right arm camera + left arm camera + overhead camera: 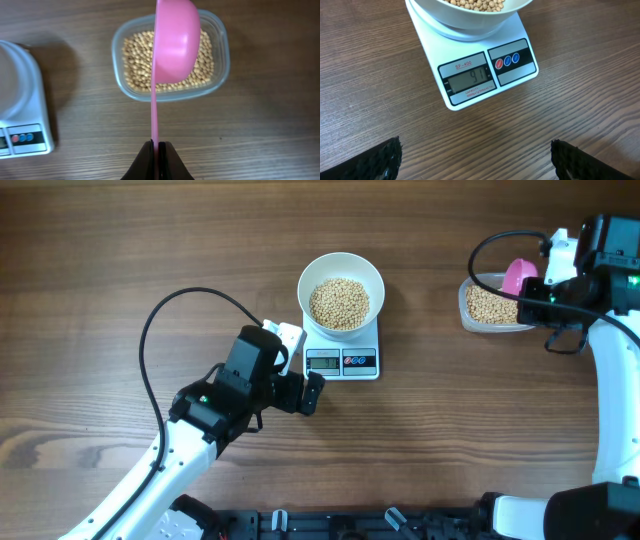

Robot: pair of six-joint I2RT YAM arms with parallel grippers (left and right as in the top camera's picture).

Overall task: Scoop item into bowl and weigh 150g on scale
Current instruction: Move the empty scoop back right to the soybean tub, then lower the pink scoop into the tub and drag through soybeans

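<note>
White bowl (312, 272) holding tan beans (339, 303) sits on the scale (342, 343).

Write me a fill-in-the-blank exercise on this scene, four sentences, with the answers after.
1. The bowl on the scale holds ____.
2. The right gripper is shut on the handle of a ____ scoop.
3. The left gripper is ____ and holds nothing.
4. In the overhead view, the clear tub lies to the scale's ____.

Answers: beans; pink; open; right.
</note>
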